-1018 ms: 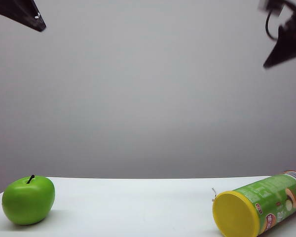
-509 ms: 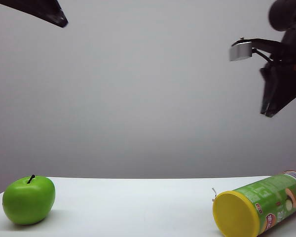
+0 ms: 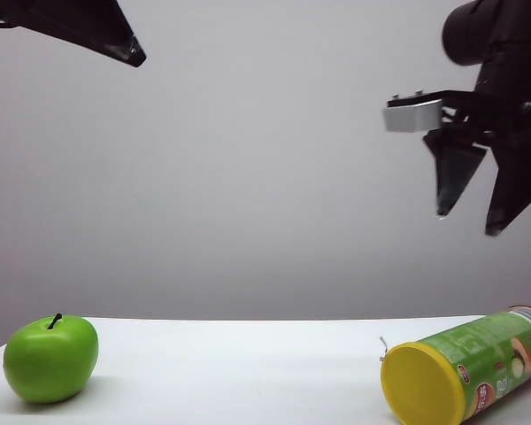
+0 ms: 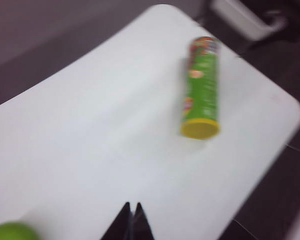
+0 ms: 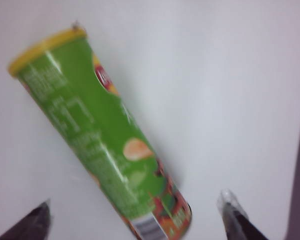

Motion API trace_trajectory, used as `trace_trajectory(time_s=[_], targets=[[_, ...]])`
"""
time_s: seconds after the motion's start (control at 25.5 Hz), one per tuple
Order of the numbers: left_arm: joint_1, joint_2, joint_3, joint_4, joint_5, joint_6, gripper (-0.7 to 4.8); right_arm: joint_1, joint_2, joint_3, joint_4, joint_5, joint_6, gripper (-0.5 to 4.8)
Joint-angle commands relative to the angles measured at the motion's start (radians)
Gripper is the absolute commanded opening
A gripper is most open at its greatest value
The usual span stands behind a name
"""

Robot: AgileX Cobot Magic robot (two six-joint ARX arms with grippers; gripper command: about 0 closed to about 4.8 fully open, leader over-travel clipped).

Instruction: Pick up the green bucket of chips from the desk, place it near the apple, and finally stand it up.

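Broadly, the plain white matte surface (image 3: 239, 363) carries only two things, well apart. Largest of them is the tall green cylindrical chips can with a yellow lid (image 3: 465, 376), lying on its side at the right of the exterior view, lid toward the camera. At the far left sits the shiny round green apple with a short dark stem (image 3: 51, 358), upright and untouched.

High above the can hangs the right tool (image 3: 467, 221), its two dark fingers spread wide with nothing between them; the right wrist view shows the can (image 5: 102, 145) lying in the gap beneath, one fingertip (image 5: 230, 207) to each side. The left tool (image 4: 130, 220) is raised over the apple's end of the surface, fingers pressed together, holding nothing.

The step in hand looks like the descent to grasp. It would go best if the right tool came straight down with its fingers straddling the round body across its width, near the middle of its length so the can stays balanced when lifted and can later be tipped upright. A round can may roll away if one finger touches first, so both should close evenly.

Nothing lies between can and apple; the carry path is bare surface. Only the left tool near the apple might crowd the placing spot.
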Motion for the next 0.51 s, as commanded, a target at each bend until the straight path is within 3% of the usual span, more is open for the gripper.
trace_trajectory(time_s=[0.04, 0.31, 0.51], targets=[[0.001, -0.003, 0.003, 0.002, 0.11, 0.073, -0.05, 0.037, 0.035, 0.0, -0.018, 0.003, 0.035, 4.79], [0.003, -0.003, 0.002, -0.009, 0.116, 0.116, -0.05, 0.044, 0.067, -0.122, 0.005, 0.053, 0.055, 4.79], [0.002, -0.003, 0.002, -0.01, 0.117, 0.115, -0.05, 0.053, 0.074, -0.227, 0.179, 0.142, -0.003, 4.79]])
